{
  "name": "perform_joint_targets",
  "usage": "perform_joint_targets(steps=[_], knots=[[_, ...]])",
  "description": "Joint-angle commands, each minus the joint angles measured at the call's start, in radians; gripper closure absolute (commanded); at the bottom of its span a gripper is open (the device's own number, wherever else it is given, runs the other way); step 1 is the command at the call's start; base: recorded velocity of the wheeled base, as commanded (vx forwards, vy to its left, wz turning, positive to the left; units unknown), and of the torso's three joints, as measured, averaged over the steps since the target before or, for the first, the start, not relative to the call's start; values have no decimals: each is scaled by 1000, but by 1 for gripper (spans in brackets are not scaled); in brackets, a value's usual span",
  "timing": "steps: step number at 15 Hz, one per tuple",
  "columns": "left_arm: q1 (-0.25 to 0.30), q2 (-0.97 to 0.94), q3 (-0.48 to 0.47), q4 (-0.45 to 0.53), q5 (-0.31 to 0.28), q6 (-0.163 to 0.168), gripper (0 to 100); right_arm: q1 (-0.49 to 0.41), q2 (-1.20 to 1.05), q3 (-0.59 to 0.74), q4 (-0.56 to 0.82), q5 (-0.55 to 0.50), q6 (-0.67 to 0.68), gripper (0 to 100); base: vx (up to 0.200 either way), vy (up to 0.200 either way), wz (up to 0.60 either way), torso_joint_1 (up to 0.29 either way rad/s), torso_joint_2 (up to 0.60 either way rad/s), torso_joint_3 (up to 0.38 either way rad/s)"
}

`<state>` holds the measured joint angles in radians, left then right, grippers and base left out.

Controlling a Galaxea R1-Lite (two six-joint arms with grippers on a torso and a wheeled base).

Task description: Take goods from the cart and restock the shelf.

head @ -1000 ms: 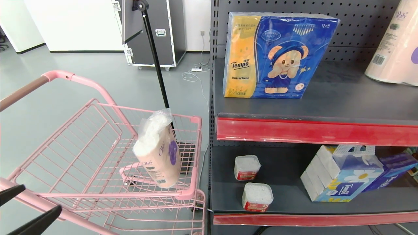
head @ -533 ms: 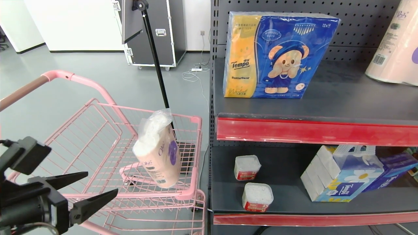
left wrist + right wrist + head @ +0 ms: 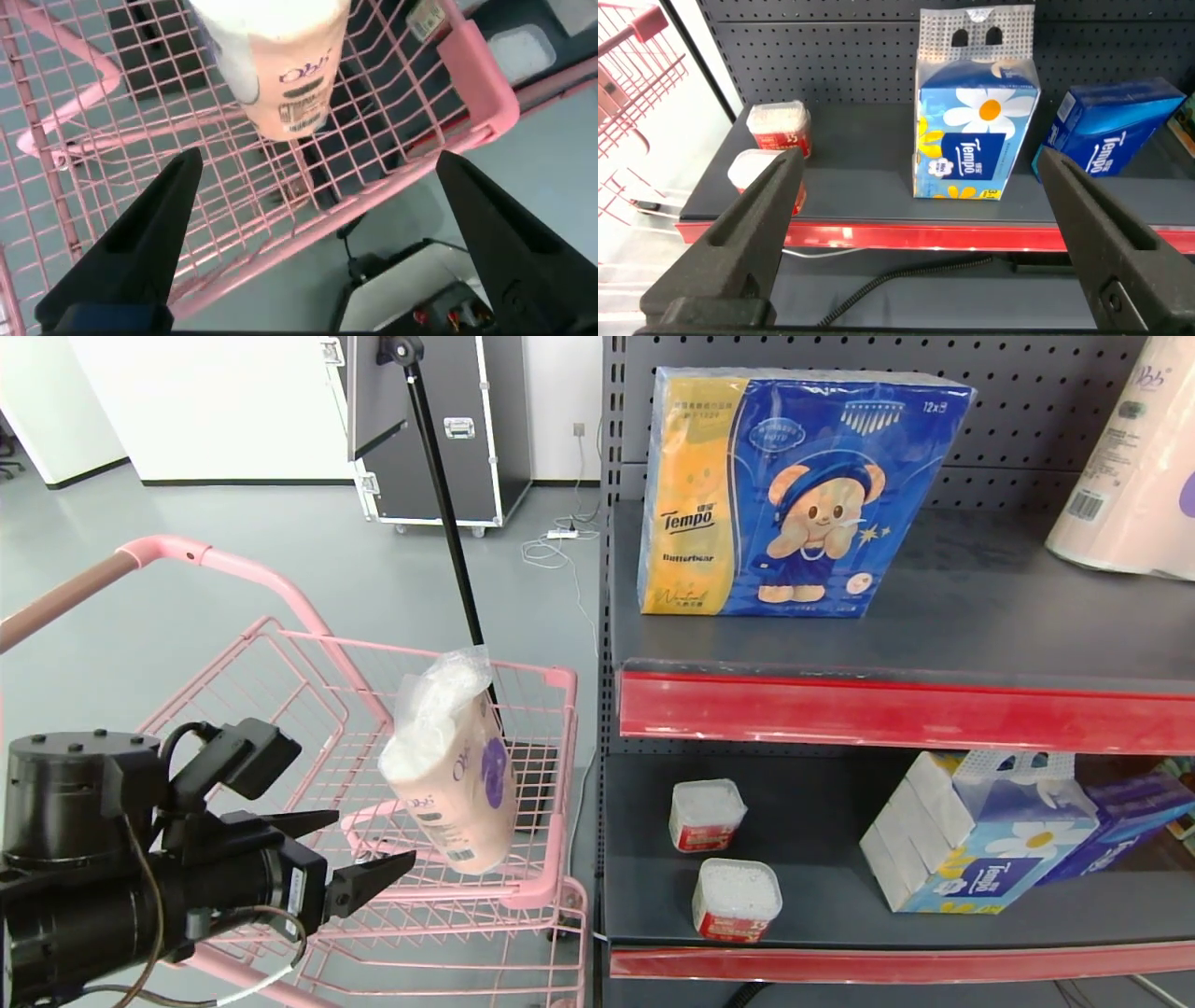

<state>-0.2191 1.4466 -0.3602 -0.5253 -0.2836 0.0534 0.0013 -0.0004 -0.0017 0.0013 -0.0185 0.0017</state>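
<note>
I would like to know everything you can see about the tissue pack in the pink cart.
The tissue pack is a tall, soft bundle in peach plastic film with a purple mark and a barcode; its clear top shows white paper. It stands tilted in the pink cart, at the side nearest the shelf, on the wire floor. The open left gripper is near, not touching.

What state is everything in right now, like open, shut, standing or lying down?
Left hand: open, empty, near the cart, pointing at the roll pack.
Right hand: open, empty, facing the lower shelf.
Roll pack: leaning upright in the cart, unheld.
Bear tissue pack: upright on the upper shelf.
Two tubs: upright on the lower shelf.
Flower tissue pack: upright on the lower shelf.
</note>
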Motion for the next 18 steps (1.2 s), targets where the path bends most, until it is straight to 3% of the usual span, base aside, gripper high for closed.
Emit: perform_joint_targets(steps=[1,4,8,11,15,18], knots=[[-20,61,-11,-25,14,-1,0,0,0,0,0,0,0,0,0,0,0,0,0,0],[-60,117,-17,-94,55,-4,0,0,0,0,0,0,0,0,0,0,0,0,0,0],[-111,133,-60,-99,84,-56,0,0,0,0,0,0,0,0,0,0,0,0,0,0],[-112,164,-95,-99,126,-60,0,0,0,0,0,0,0,0,0,0,0,0,0,0],[-117,250,-94,-229,190,-60,0,0,0,0,0,0,0,0,0,0,0,0,0,0],[-131,291,-94,-266,208,-60,0,0,0,0,0,0,0,0,0,0,0,0,0,0]])
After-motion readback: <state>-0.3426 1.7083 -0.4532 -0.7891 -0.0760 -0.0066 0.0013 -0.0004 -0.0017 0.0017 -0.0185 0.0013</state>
